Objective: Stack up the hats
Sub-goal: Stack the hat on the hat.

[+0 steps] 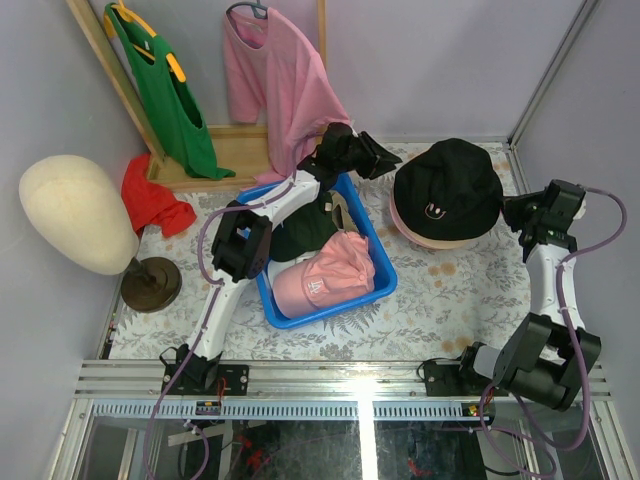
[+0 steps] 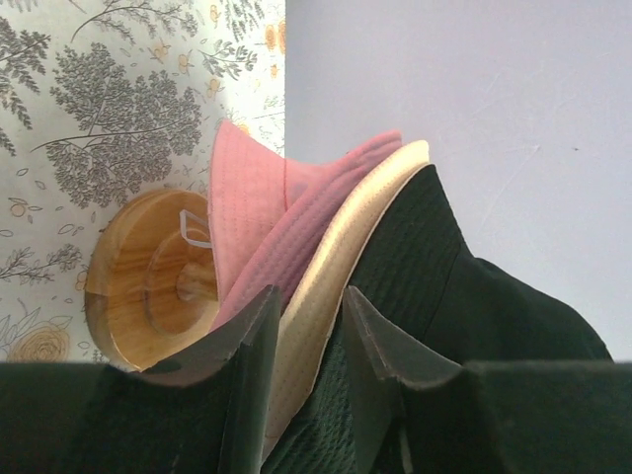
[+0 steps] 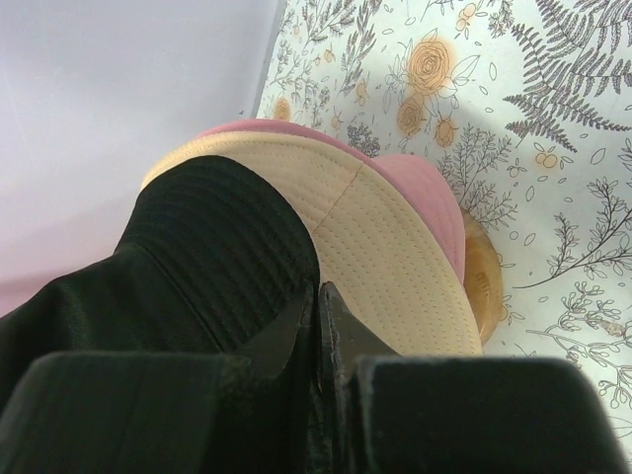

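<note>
**Three hats piled on a stand, more caps in the bin**

Three hats sit crown-up in one pile at the far right of the worktop (image 1: 450, 300): black bucket hat (image 1: 447, 185) on top, tan hat (image 2: 326, 286) under it, pink hat (image 2: 257, 212) lowest. The pile rests on a round wooden stand (image 2: 148, 286).

The black hat carries a small pale smiley mark on the side facing the arm bases. No lettering on it can be read.

A blue bin (image 1: 330, 312) sits mid-worktop, its long axis running far-left to near-right. Inside it, a pink cap (image 1: 325, 275) lies across that axis and shows a white emblem too small to read. A dark green cap (image 1: 300, 235) lies just behind it, touching.

The left tool (image 2: 308, 306) is at the pile's left side, fingers spread, with the tan brim edge running through the gap.

The right tool (image 3: 318, 296) is at the pile's right side, fingers pressed together against the black brim. Whether any fabric is caught between them cannot be told.
</note>
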`<state>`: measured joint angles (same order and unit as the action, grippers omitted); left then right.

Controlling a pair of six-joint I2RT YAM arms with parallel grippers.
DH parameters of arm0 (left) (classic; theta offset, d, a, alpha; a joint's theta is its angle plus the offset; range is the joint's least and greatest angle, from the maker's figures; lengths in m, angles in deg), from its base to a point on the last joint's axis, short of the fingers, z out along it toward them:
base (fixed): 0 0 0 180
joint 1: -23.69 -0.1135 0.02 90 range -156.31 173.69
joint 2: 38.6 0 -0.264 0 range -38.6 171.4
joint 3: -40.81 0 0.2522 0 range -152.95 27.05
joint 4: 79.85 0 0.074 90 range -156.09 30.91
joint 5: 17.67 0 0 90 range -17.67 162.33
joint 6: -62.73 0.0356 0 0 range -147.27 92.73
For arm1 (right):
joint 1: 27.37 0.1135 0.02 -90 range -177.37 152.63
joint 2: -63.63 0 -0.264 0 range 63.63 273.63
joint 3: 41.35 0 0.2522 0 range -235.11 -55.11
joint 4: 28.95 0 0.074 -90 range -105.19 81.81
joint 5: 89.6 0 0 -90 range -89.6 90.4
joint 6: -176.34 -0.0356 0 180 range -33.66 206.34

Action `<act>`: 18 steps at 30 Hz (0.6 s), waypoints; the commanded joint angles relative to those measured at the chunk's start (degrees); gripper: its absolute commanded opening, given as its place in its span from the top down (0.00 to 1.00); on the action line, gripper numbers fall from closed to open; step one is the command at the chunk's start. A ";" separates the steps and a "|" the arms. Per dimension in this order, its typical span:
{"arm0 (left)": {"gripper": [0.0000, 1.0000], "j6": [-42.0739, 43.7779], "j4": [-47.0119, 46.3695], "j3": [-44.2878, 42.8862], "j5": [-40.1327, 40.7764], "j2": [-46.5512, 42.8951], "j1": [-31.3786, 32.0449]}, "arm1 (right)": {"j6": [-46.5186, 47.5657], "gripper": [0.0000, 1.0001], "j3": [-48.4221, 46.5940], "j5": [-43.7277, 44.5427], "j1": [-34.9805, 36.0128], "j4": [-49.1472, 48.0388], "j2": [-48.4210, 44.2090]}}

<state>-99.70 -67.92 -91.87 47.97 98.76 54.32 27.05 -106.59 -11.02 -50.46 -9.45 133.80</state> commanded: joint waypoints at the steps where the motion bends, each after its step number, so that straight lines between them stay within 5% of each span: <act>1: 0.68 -2.10 -6.69 1.74 0.28 -0.22 -0.31 | 0.93 1.00 -3.19 2.25 0.58 -1.48 0.57; 18: 0.54 -10.15 -26.70 8.24 -4.50 0.26 -0.40 | 0.67 0.99 -4.58 1.85 1.12 -1.92 2.48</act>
<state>-107.30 -85.58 -83.52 46.22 98.76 54.32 27.25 -108.41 -10.69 -49.85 -9.45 135.87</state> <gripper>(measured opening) 0.462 0.066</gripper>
